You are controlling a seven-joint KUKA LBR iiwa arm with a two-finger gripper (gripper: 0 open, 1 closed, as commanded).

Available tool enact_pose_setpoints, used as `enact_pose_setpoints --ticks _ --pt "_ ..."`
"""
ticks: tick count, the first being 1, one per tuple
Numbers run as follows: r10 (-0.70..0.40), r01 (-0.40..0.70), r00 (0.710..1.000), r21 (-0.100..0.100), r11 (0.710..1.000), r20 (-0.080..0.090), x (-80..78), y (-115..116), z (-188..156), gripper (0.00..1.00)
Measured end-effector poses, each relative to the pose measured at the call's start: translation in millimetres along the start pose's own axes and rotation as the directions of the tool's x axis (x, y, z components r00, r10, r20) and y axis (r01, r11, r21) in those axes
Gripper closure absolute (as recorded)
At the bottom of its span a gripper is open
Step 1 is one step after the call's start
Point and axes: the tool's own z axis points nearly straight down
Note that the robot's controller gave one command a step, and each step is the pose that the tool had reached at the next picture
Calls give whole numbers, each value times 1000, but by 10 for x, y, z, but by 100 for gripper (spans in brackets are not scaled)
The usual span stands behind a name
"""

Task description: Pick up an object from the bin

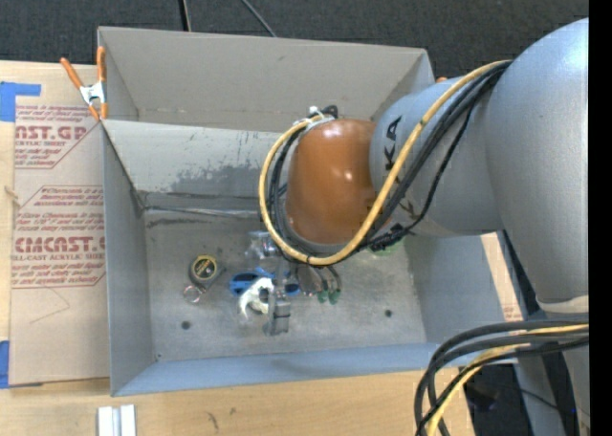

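Camera view: gripper (277,310) low in the bin (129,233), blue-white piece (251,293) just beside it, ring (203,268) beyond; whether it grips anything, cannot tell.

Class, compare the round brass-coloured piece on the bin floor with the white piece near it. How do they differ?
The brass-coloured piece is round with a dark centre; the white piece is curved and irregular. The brass-coloured piece lies clear of the gripper; the white piece lies right beside it. Both are small and rest on the bin floor.
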Motion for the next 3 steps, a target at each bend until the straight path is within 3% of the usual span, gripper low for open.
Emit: enact_pose_setpoints --ticks 1,2,3 --pt "-22 22 1000 -1 1000 7 -248 -166 542 0" --pt "-22 22 1000 -2 1000 12 -261 -157 489 100" --pt "-35 35 999 -1 999 19 -422 -155 -848 100"
